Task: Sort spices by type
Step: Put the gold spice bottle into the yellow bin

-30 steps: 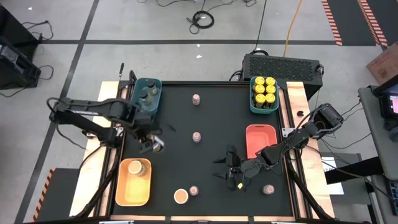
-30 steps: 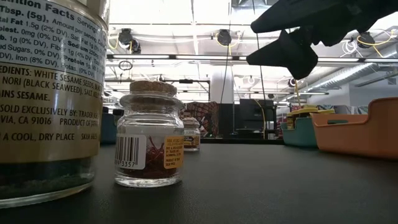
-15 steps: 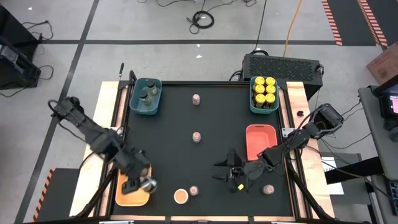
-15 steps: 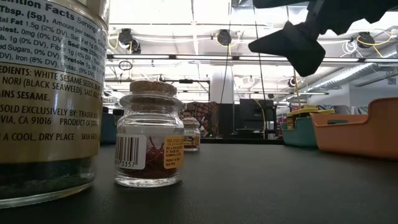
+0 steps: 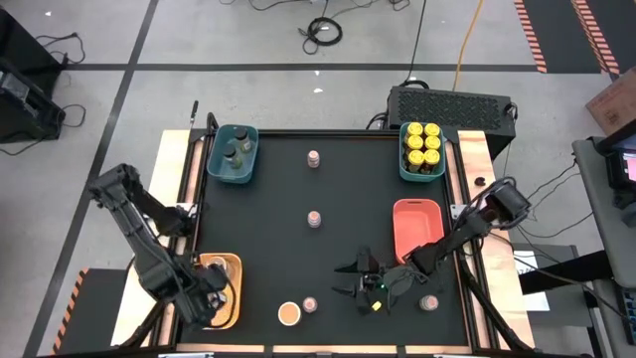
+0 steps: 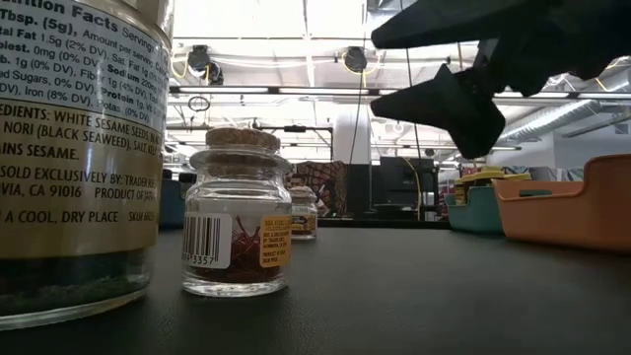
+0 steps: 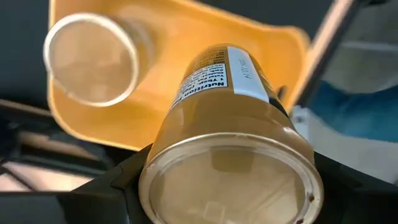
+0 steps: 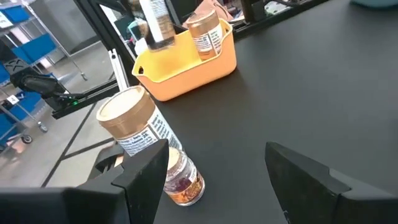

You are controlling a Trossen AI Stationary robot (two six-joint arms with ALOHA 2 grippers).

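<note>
Across the black worktop (image 5: 328, 249) the spice jars sit partly sorted. At its far right corner a teal tray (image 5: 421, 171) holds six yellow-lidded jars (image 5: 422, 144); at the far left corner a second teal tray (image 5: 236, 155) holds dark-lidded jars (image 5: 237, 151). An empty coral tray (image 5: 413, 225) lies along the right side, and a yellow tray (image 5: 231, 298) sits at the near left corner.

The left end effector (image 5: 211, 296) hangs over the yellow tray, its fingers clamped on a tan-lidded jar (image 7: 233, 143) held tilted above the tray, where another tan-lidded jar (image 7: 93, 59) already stands. The right end effector (image 5: 360, 281) hovers low over the near middle of the worktop with its fingers apart and nothing between them; its wrist view looks toward a loose tan-lidded jar (image 8: 134, 124) and a tiny cork-topped jar (image 8: 182, 180) just beside it, near the front edge. Three more tiny pinkish-lidded jars stand apart: one at the far edge (image 5: 314, 158), one mid-worktop (image 5: 314, 219) and one near the front right corner (image 5: 429, 302).

Pale wooden rails (image 5: 470, 189) border the worktop's sides. Around it the floor (image 5: 298, 60) is grey concrete with dark tape lines, striped hazard markings and loose cables; a black box (image 5: 452, 103) sits behind the far right corner. From worktop height, the room behind shows bright ceiling lights, ducts and shelving.
</note>
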